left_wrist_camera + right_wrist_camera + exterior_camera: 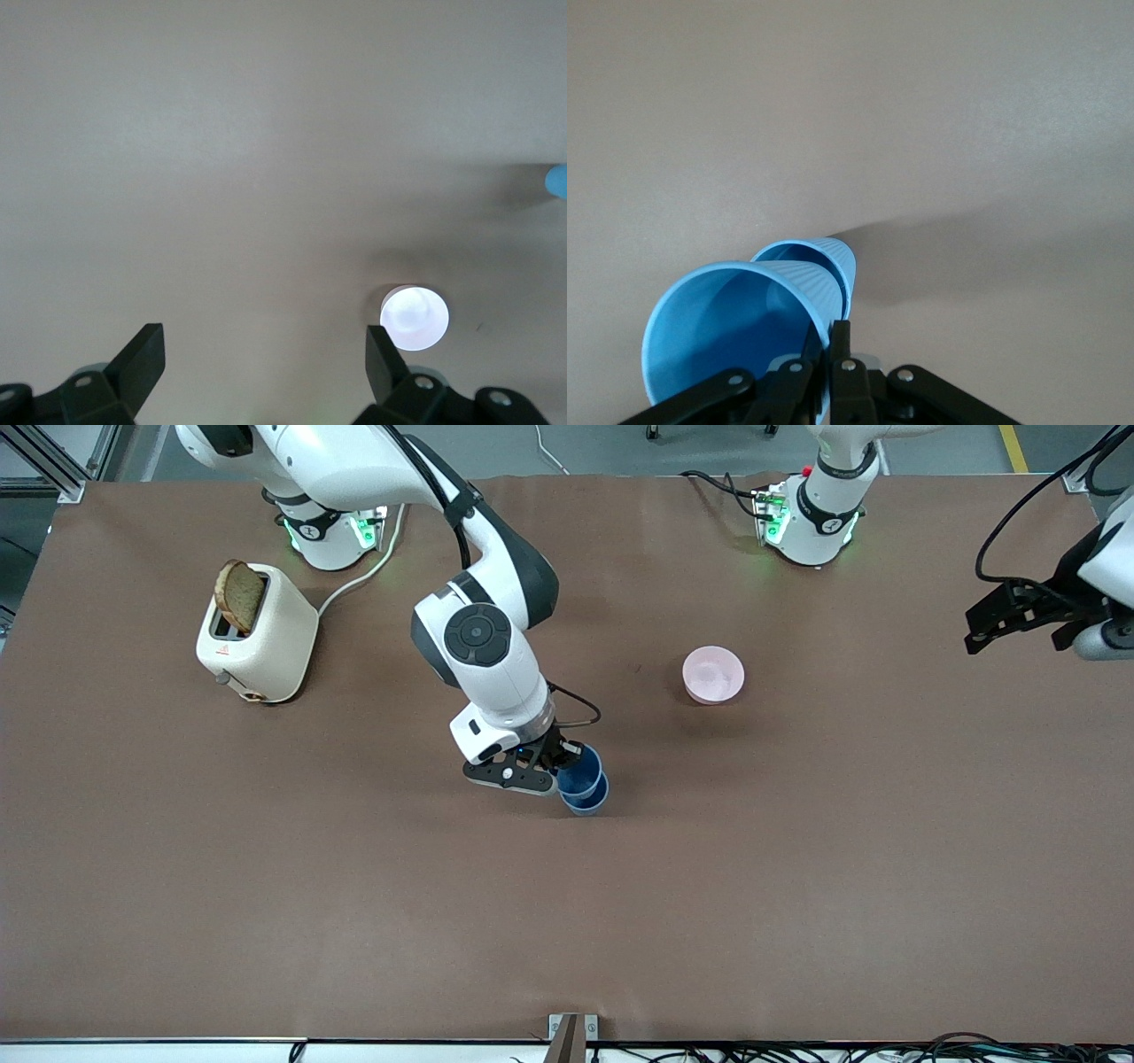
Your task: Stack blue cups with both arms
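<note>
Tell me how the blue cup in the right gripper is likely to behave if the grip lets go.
The held blue cup looks thin-walled, so probably light, and may flex where the right gripper pinches its rim. It sits partly inside the lower cup, so it would likely drop into it. The pair looks tall and narrow, so a sideways nudge might tip it.

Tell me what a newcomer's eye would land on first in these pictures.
First, the right gripper at mid-table, shut on the rim of a blue cup that it is nesting into the second blue cup. Next, the white toaster with a slice of toast sticking up, at the right arm's end. The pink bowl sits toward the left arm's end, where the left gripper waits open above the table.
</note>
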Robot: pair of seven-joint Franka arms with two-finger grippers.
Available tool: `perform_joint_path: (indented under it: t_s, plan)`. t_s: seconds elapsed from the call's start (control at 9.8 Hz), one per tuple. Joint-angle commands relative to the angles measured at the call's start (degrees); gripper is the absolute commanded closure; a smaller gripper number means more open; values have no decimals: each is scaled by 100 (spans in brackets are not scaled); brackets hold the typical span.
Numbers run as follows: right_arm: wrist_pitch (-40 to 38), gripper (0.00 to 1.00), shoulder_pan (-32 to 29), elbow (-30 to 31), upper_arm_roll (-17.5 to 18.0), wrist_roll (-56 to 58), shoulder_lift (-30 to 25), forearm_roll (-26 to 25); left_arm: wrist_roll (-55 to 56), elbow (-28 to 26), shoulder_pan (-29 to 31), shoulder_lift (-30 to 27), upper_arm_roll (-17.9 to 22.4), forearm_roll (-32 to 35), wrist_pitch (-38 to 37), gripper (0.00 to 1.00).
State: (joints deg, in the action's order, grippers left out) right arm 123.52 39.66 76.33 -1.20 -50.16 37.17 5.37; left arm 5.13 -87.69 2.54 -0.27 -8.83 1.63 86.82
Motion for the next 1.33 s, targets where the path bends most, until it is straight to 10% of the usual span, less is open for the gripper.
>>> perform_joint_path:
  t_s: [0.0, 0.41, 0.82, 1.22]
  plan:
    - [215, 98, 33, -21, 14, -64, 71, -89, -92, -565, -78, -297, 57, -145, 151, 0]
    - [331, 90, 50, -21, 14, -73, 124, -89, 5, -504, -61, -298, -13, -67, 81, 0]
    - [261, 1, -11, -21, 5, -64, 45, -89, -65, -486, -43, -272, -4, -31, 54, 0]
    - [-1115, 0, -563, -4, -214, -11, -962, -115, -83, -477, -25, -263, 48, -31, 63, 0]
